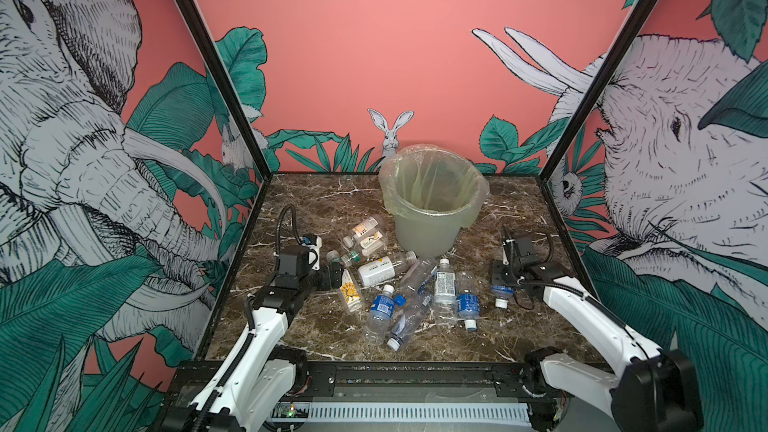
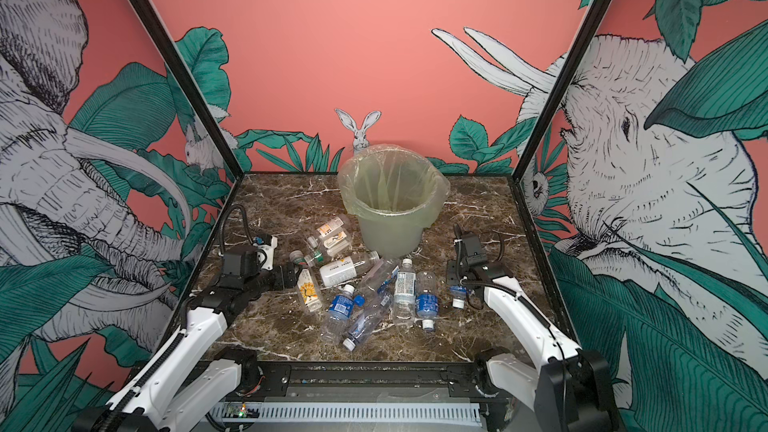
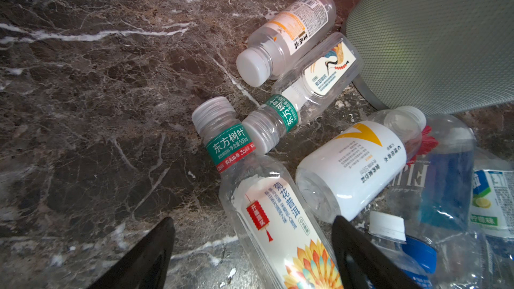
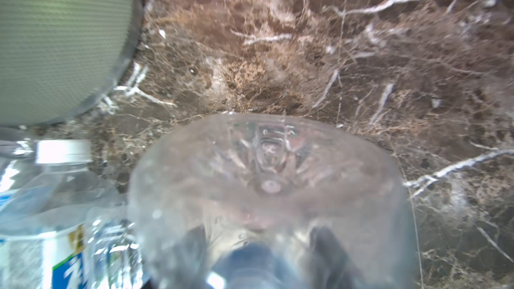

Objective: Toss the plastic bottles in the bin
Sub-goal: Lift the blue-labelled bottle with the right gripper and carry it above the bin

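Your left fingers [image 3: 150,257] stand spread wide on the left gripper [image 3: 253,219], one on each side of the sunflower-label bottle [image 3: 278,218]. Bare marble shows between one finger and the bottle. The other finger sits close beside it, and you cannot tell whether it touches. In a top view that bottle [image 1: 349,292] lies flat, nearer to you than the bin [image 1: 424,230] and off to the bin's left.

Your right gripper [image 1: 503,284] is pinched on a blue-label bottle [image 1: 502,293]. It sits nearer to you than the bin and off to the bin's right, with its white cap pointing away from the bin. In the right wrist view the bottle's clear base [image 4: 267,190] is right in front of the lens, and the dark fingers show through the plastic on both sides. You cannot tell whether the bottle rests on the marble table [image 1: 316,197].

The other plastic bottles [image 1: 444,288] lie in a loose heap just in front of the bin, several touching or overlapping. Two of them lie close by the left side of the bin's base. The bin stands upright, its clear bag folded over the rim.
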Available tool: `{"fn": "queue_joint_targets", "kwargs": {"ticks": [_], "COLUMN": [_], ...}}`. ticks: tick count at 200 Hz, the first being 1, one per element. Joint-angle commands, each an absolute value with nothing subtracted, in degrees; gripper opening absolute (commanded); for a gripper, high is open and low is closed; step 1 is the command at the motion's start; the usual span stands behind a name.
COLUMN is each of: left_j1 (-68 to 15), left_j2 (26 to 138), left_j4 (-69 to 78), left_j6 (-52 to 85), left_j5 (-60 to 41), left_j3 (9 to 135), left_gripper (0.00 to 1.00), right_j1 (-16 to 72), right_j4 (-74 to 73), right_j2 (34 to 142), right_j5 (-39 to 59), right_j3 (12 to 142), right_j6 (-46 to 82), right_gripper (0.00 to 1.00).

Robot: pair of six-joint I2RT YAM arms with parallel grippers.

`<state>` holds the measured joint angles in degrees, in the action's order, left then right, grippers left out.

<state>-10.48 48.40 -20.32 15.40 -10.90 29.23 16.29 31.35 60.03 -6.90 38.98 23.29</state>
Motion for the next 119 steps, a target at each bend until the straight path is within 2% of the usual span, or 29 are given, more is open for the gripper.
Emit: {"fn": "queue_joint_targets", "kwargs": {"ticks": [1, 44, 69, 94, 119], "left_j1": [-10.8, -11.0, -11.2, -11.2, -11.3], "left_j2": [47.7, 47.7, 47.6, 47.6, 47.6], "left_j4": [-22.2, -22.4, -23.0, -23.5, -23.6], "left_j6": [15.6, 16.1, 15.9, 15.5, 15.0], "left_j5": [-11.7, -12.2, -11.9, -11.6, -11.8], "left_j3": [31.3, 32.2, 33.1, 34.0, 34.6], "left_gripper": [0.89, 0.89, 0.89, 0.89, 0.87], "right_j1": [17.0, 18.6, 20.7, 23.1, 24.3], "right_j4": [29.6, 28.2, 28.7, 29.0, 28.5], "right_j2": [53.1, 39.7, 35.9, 38.7, 49.0], "right_j5": [-7.6, -5.6, -5.6, -5.9, -4.6], "right_j3": [37.1, 36.3, 42.2, 54.1, 71.1], "right_j6": [22.2, 21.7, 21.6, 20.9, 20.8], "right_gripper": [0.44, 0.45, 0.45, 0.44, 0.43]}}
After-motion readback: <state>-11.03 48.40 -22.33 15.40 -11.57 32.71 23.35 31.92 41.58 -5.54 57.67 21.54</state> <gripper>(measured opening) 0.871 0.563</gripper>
